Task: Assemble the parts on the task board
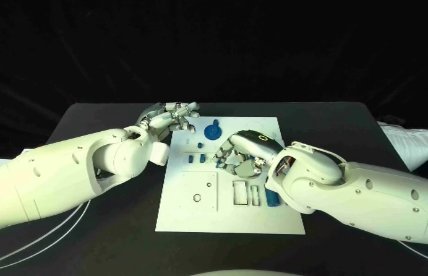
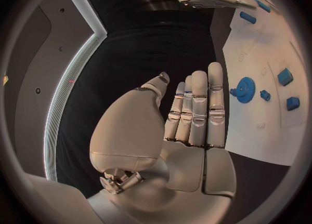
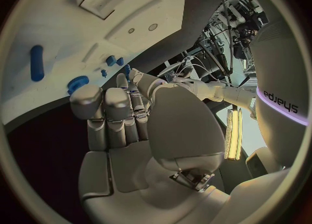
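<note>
A: In the head view, the right hand (image 1: 242,154) is seen low over the middle of the task board (image 1: 230,217), fingers curled down among the small blue parts (image 1: 195,159). Whether a part is pinched cannot be told; the fingers hide it.

B: The left hand (image 1: 171,116) is held at the board's far left corner, just beside the blue gear (image 1: 213,131). A blue bar (image 1: 271,198) lies next to the rectangular slots.

A: From the left wrist, the left hand (image 2: 195,110) is shown flat, fingers straight and together, nothing held. The gear (image 2: 244,89) is near its fingertips.

B: From the right wrist, the right hand (image 3: 117,115) appears curled, most likely holding a small part. A slow, vertical approach is advised, since neighbouring parts (image 3: 112,61) could be knocked and the left hand crowds the gear.
</note>
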Robot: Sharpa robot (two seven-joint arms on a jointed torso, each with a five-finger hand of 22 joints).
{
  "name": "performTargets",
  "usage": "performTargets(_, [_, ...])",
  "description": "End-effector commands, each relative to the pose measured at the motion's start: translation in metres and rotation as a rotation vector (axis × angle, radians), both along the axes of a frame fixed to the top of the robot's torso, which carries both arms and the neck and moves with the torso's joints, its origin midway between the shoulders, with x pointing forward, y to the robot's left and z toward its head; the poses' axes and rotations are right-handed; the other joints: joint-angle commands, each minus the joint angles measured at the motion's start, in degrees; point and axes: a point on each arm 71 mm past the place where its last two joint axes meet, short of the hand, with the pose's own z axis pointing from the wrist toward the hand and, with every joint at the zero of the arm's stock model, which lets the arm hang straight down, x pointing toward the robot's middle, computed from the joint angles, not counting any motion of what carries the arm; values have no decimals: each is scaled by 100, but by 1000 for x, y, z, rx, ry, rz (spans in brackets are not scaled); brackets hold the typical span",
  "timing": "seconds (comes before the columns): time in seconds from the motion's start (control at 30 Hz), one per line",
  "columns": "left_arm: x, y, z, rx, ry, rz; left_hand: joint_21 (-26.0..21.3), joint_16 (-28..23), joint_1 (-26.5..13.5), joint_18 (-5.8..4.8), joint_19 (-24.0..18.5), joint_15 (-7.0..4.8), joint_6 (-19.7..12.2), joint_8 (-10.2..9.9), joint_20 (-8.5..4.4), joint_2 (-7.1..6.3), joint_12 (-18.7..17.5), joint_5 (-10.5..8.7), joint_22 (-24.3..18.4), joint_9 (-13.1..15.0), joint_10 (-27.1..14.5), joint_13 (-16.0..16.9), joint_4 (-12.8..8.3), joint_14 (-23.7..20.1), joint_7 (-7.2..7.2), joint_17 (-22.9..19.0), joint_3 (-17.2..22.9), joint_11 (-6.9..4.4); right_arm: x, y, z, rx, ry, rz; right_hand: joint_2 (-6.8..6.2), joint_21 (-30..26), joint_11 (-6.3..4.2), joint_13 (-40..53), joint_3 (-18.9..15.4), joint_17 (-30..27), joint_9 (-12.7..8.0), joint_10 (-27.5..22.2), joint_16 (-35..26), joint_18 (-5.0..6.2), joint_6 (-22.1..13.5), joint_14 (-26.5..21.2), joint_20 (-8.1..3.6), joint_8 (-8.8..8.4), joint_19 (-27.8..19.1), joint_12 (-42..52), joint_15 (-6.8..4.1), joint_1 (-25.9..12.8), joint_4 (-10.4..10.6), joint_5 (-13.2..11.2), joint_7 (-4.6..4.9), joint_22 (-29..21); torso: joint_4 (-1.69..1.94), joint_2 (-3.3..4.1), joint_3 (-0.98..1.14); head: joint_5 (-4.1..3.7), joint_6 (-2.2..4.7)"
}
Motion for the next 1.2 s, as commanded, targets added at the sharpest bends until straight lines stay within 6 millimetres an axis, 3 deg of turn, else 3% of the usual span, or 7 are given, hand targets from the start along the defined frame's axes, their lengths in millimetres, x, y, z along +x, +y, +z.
performTargets(0.03, [0, -2, 1, -17, -9, -10, -39, 29, 1, 107, 34, 15, -32, 27, 1, 47, 36, 21, -12, -7, -50, 10, 7, -25, 6, -8, -35, 2, -6, 7, -13, -56, 33, 47, 48, 38, 10, 3, 20, 10, 10, 23, 33, -113, -3, 95, -13, 28, -16, -26, -27, -8, -1, 21, 16, 9, -5, 3, 11, 82, -49])
performTargets(0.17, [0, -2, 1, -17, -9, -11, -39, 29, 2, 108, 34, 16, -33, 27, 1, 49, 37, 21, -12, -7, -51, 10, 7, -25, 6, -8, -35, 2, -7, 12, -22, -75, 38, 41, 51, 44, 11, 2, 18, 22, 11, 19, 45, -114, -7, 97, -12, 26, -14, -30, -26, -10, 0, 19, 17, 16, -14, 0, 10, 133, -85])
performTargets(0.3, [0, -3, 1, -17, -8, -12, -44, 32, 20, 108, 37, 16, -35, 34, 2, 60, 45, 22, -17, -7, -62, 12, 4, -27, 7, -10, -40, 3, -5, 17, -29, -102, 40, 32, 63, 66, 14, 2, -1, 43, 16, 14, 72, -116, -15, 104, -7, 21, -11, -44, -22, -26, 7, -31, 18, 36, 4, 4, -1, 163, -117])
performTargets(0.43, [-1, -4, 1, -17, -6, -13, -52, 38, 55, 109, 43, 17, -35, 48, 3, 80, 60, 25, -25, -7, -79, 15, -4, -30, 8, -12, -45, 3, -4, 19, -35, -122, 38, 27, 70, 78, 15, 2, -12, 46, 20, 13, 79, -117, -17, 104, -5, 19, -11, -52, -20, -33, 9, -67, 17, 47, -4, 5, 9, 231, -168])
performTargets(0.53, [-1, -4, 1, -16, -5, -14, -52, 38, 55, 109, 43, 17, -35, 48, 3, 80, 60, 25, -25, -7, -79, 15, -4, -30, 8, -12, -45, 3, -5, 21, -37, -132, 43, 23, 72, 78, 15, 3, -17, 45, 21, 13, 80, -116, -18, 103, -4, 18, -13, -54, -19, -37, 11, -77, 17, 45, -4, 7, 6, 260, -174])
performTargets(1.2, [-2, -5, 1, -19, -1, -24, -57, 40, 72, 109, 46, 18, -34, 57, 4, 83, 68, 25, -29, -6, -90, 17, -9, -33, 9, -14, -52, 4, -7, 33, -46, -150, 58, 15, 86, 89, 13, 4, -23, 65, 26, 16, 102, -116, -18, 105, -2, 18, -14, -60, -19, -41, 12, -97, 14, 55, -10, 5, 6, 278, -176])
